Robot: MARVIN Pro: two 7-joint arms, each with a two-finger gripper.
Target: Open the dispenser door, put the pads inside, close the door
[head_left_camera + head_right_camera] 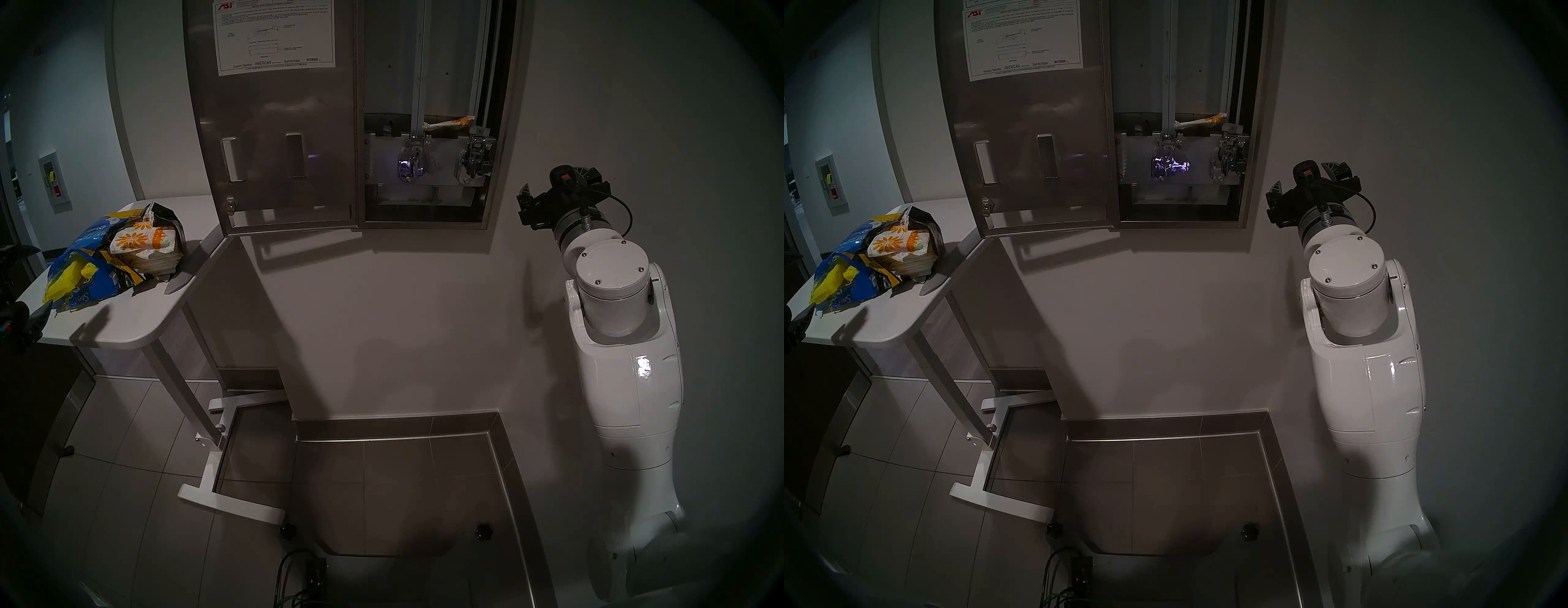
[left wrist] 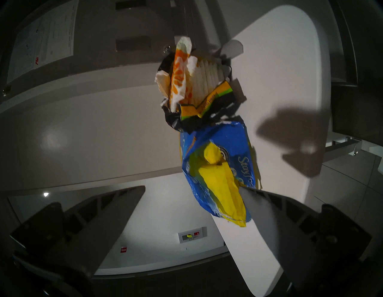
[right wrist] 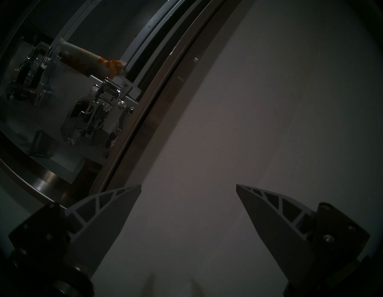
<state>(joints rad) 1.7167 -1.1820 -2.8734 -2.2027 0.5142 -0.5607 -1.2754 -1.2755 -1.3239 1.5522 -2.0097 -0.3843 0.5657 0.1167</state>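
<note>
Hovering wide open, empty, left gripper [image 2: 190, 187] faces pads [image 2: 199, 83] in torn bag [image 2: 217, 157] on table [image 2: 290, 72], lined up for pick. Right gripper [image 3: 188, 186] spread, empty, parked right of dispenser [image 1: 505, 127]. Door [image 1: 275, 148] swung left, clearing chutes; one pad [image 1: 447, 124] already inside.

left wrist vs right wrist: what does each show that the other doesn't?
Left wrist only: the white table, the torn blue-and-yellow bag on it, the stacked pads, a yellow pad, the dispenser door with its instruction sheet, and the open left gripper.

Right wrist only: the dispenser interior, two chrome levers, one pad resting above them, and the open right gripper.

Both: pale wall and empty fingers.
</note>
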